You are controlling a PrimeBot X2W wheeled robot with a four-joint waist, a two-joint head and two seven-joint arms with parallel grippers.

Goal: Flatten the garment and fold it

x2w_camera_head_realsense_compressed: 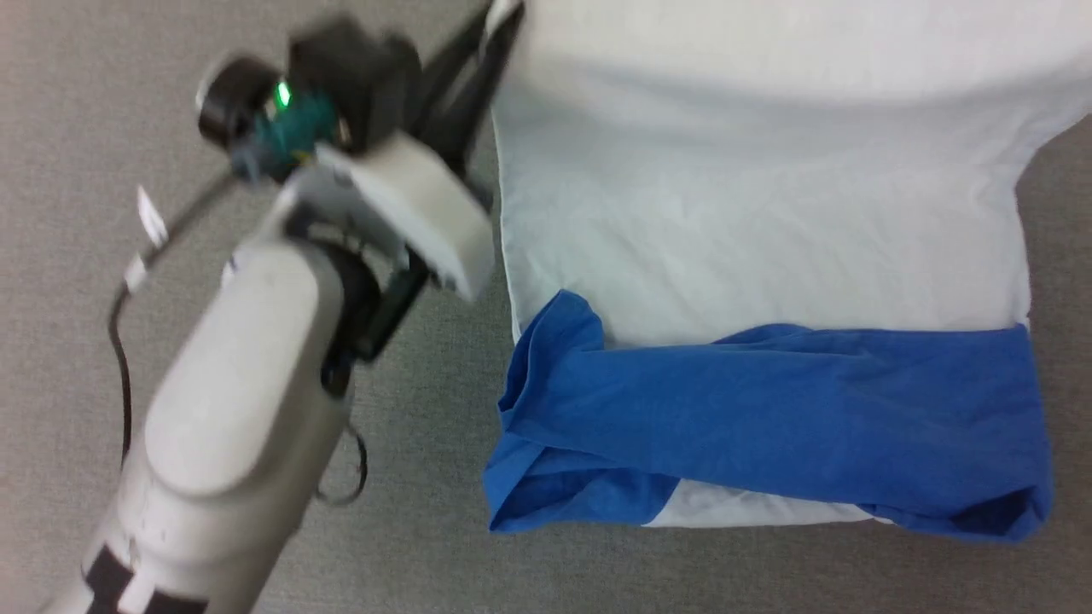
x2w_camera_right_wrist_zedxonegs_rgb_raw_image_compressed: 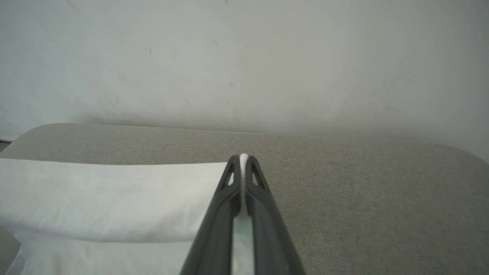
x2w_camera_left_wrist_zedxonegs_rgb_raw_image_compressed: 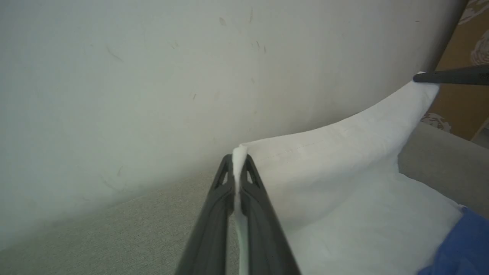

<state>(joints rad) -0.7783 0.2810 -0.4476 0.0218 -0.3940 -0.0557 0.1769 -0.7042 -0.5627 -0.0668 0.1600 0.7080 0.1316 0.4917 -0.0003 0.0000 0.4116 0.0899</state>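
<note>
The garment [x2w_camera_head_realsense_compressed: 751, 213] lies on the grey cloth-covered table [x2w_camera_head_realsense_compressed: 409, 546], its white body spread out. Its blue sleeves [x2w_camera_head_realsense_compressed: 810, 409] are folded across the near part. My left gripper [x2w_camera_head_realsense_compressed: 505, 15] reaches to the garment's far left corner. In the left wrist view it [x2w_camera_left_wrist_zedxonegs_rgb_raw_image_compressed: 240, 157] is shut on a pinch of the white hem [x2w_camera_left_wrist_zedxonegs_rgb_raw_image_compressed: 344, 145], which is lifted and stretched across to my right gripper [x2w_camera_left_wrist_zedxonegs_rgb_raw_image_compressed: 420, 77] at the other corner. In the right wrist view my right gripper [x2w_camera_right_wrist_zedxonegs_rgb_raw_image_compressed: 243, 157] is shut on white fabric [x2w_camera_right_wrist_zedxonegs_rgb_raw_image_compressed: 114, 194].
A pale wall [x2w_camera_right_wrist_zedxonegs_rgb_raw_image_compressed: 244, 57] rises just behind the table's far edge. Bare grey table surface [x2w_camera_right_wrist_zedxonegs_rgb_raw_image_compressed: 363, 198] extends to the right of the garment in the right wrist view. My left forearm [x2w_camera_head_realsense_compressed: 239, 384] and its cable cover the table's near left.
</note>
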